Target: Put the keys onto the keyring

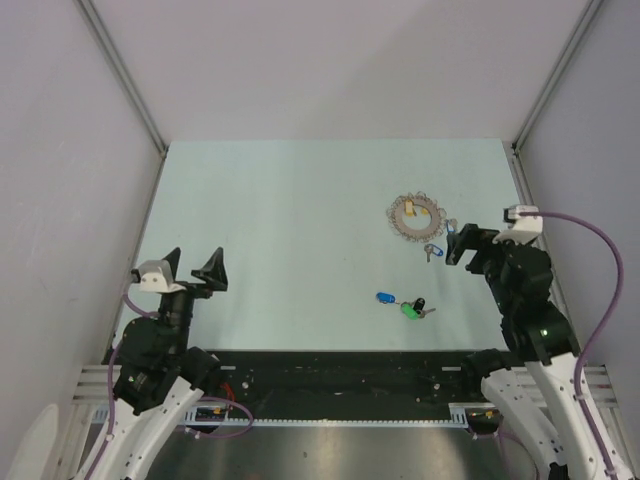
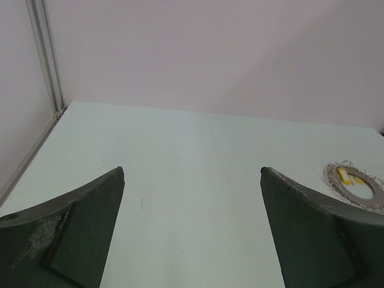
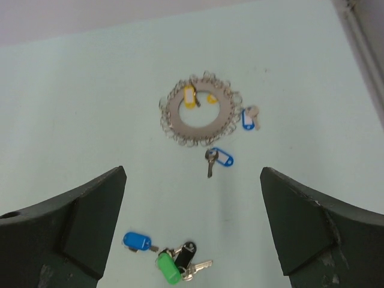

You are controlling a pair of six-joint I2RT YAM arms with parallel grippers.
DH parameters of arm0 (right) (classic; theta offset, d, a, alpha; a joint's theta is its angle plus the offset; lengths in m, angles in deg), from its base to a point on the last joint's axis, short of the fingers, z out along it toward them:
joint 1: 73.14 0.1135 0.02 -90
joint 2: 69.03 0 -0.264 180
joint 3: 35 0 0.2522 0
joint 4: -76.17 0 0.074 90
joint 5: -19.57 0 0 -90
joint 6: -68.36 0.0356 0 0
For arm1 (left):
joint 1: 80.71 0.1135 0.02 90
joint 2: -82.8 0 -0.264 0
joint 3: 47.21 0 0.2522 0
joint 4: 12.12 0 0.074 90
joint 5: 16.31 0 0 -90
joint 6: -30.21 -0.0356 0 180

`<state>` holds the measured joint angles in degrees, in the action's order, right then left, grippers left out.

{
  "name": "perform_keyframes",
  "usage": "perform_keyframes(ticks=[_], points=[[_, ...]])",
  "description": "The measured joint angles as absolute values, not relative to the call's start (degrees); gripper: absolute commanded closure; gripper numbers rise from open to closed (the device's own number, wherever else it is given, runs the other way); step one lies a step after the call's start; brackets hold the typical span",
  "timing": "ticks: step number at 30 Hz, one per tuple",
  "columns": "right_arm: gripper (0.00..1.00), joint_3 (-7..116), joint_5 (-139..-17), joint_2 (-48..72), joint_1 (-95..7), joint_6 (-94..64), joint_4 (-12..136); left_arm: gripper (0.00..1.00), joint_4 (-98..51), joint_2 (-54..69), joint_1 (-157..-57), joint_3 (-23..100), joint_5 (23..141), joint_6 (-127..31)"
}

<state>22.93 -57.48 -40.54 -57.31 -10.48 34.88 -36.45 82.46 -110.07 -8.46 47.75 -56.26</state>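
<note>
We log the left gripper (image 1: 195, 262) over the near-left part of the table (image 1: 280, 200), jaws spread wide with nothing between them and a grey wall (image 1: 60, 150) close on its left. Well to its right, near the front edge, a bunch lies flat. The blue-headed key (image 1: 385, 297) sits just beside the green-headed key (image 1: 409, 311) and black-headed key (image 1: 418, 302), which touch. Further back and right the keyring (image 1: 400, 222) lies flat, with yellow tags (image 3: 189, 96) resting on its band; we cannot tell if they are threaded. A blue-tagged key (image 3: 219, 159) lies just off the ring on the right arm's side. A second blue-tagged key (image 3: 248, 118) sits against its wire loops. The right gripper (image 1: 460, 243) hangs just right of the ring, jaws wide, holding nothing. A purple cable (image 1: 600, 250) arcs off its wrist.
</note>
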Motion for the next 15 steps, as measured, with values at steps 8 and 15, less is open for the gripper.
perform_keyframes(ticks=[8, 15], points=[[0.0, 23.49, -61.7, -20.54, -57.88, -6.52, 36.11, 0.0, -38.35, 77.93, -110.07, -5.44, 51.88, -55.71], [0.13, 23.82, -66.64, 0.31, -61.31, -4.32, 43.34, 0.0, -40.45, 73.15, -110.07, -5.24, 52.76, -55.8]])
